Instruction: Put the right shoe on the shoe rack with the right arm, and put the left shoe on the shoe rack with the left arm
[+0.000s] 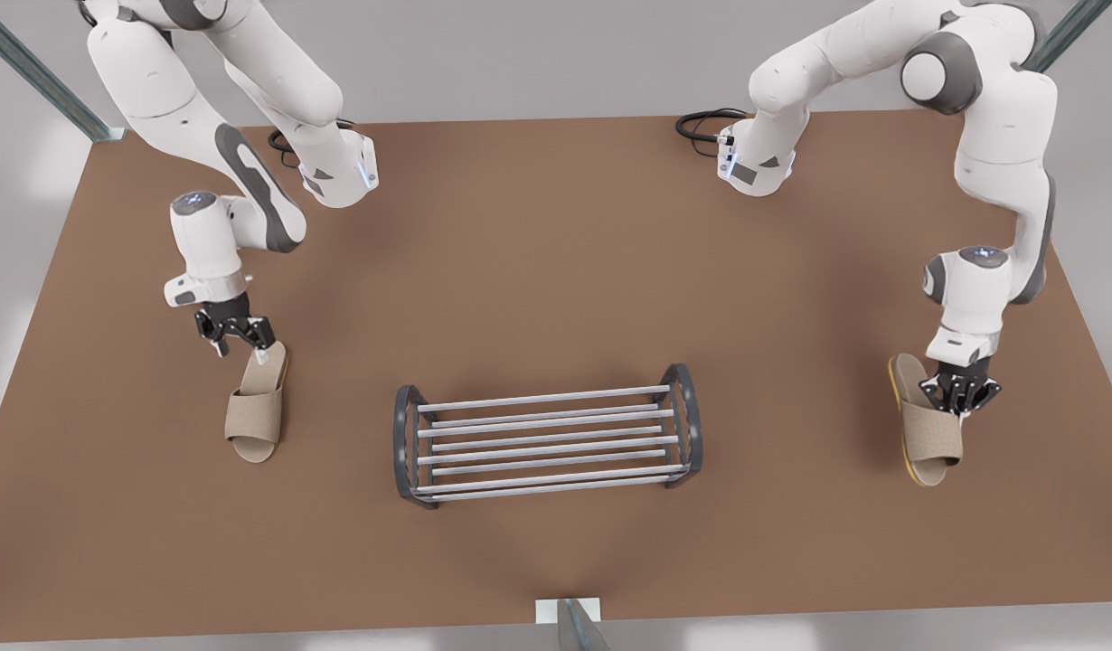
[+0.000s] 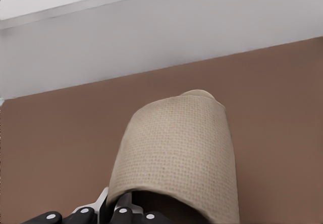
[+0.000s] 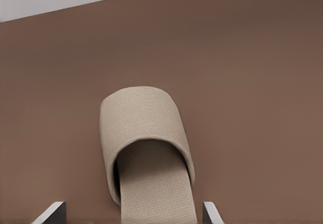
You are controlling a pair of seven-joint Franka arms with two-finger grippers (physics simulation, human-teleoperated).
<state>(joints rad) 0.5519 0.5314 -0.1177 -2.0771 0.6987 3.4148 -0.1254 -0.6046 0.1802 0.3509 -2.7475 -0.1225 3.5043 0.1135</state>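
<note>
Right shoe (image 1: 256,411) (image 3: 144,123): flat on the brown table (image 1: 556,271), at the front view's left, toe pointing away from the arms. Right gripper (image 1: 247,339) (image 3: 133,215) at its heel, fingers (image 3: 53,213) spread either side of the sole, not touching it.

Left shoe (image 1: 927,434) (image 2: 176,153): at the front view's right, tilted, yellow sole edge showing. Left gripper (image 1: 965,398) (image 2: 113,213) pinches the band's edge.

Shoe rack (image 1: 538,399): between both shoes, well apart from each, bars bare. Open table lies between each shoe and the rack.

Black cables (image 1: 701,122): at the table's far edge.
</note>
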